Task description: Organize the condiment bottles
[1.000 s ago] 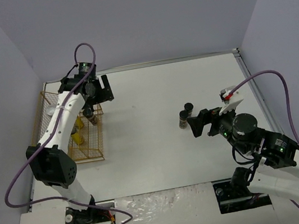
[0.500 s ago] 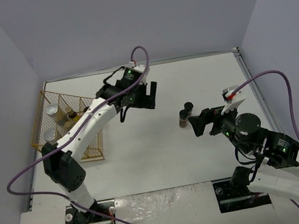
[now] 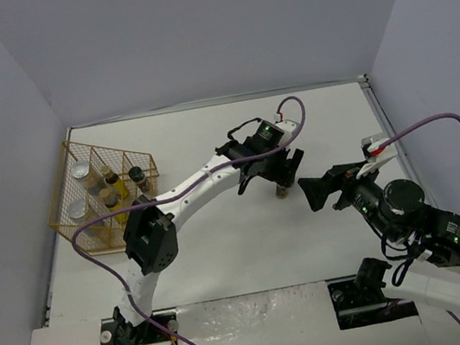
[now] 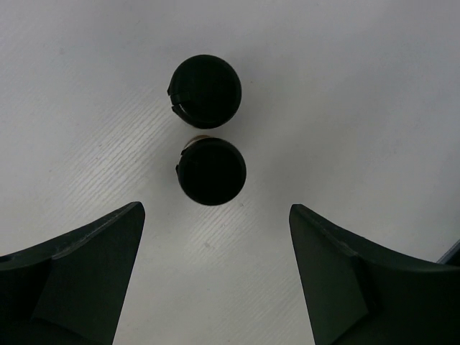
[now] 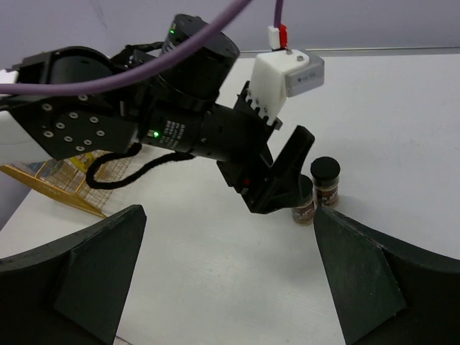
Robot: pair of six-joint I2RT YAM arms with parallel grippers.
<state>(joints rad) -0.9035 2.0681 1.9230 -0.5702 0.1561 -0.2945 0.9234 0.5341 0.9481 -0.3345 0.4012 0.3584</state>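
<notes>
Two small dark jars with black caps stand side by side mid-table. The left wrist view shows them from above: the near jar (image 4: 211, 171) and the far jar (image 4: 205, 92). My left gripper (image 4: 215, 215) is open and empty, hovering right over them (image 3: 283, 173). The right wrist view shows one jar (image 5: 325, 181) free and the other (image 5: 305, 205) partly behind the left gripper (image 5: 277, 183). My right gripper (image 3: 316, 191) is open and empty, just right of the jars. Several more bottles stand in the gold rack: a white silver-capped one (image 3: 80, 170), a yellow-filled one (image 3: 108, 178) and a dark jar (image 3: 137, 179).
The gold wire rack (image 3: 145, 158) sits skewed at the table's left edge, also seen far left in the right wrist view (image 5: 50, 180). The left arm (image 3: 197, 182) stretches across the table's middle. Walls close in at the back and on both sides.
My left arm swung from the rack across to the two jars in the middle. The rack still sits at an angle. My right gripper drew back slightly to the right.
</notes>
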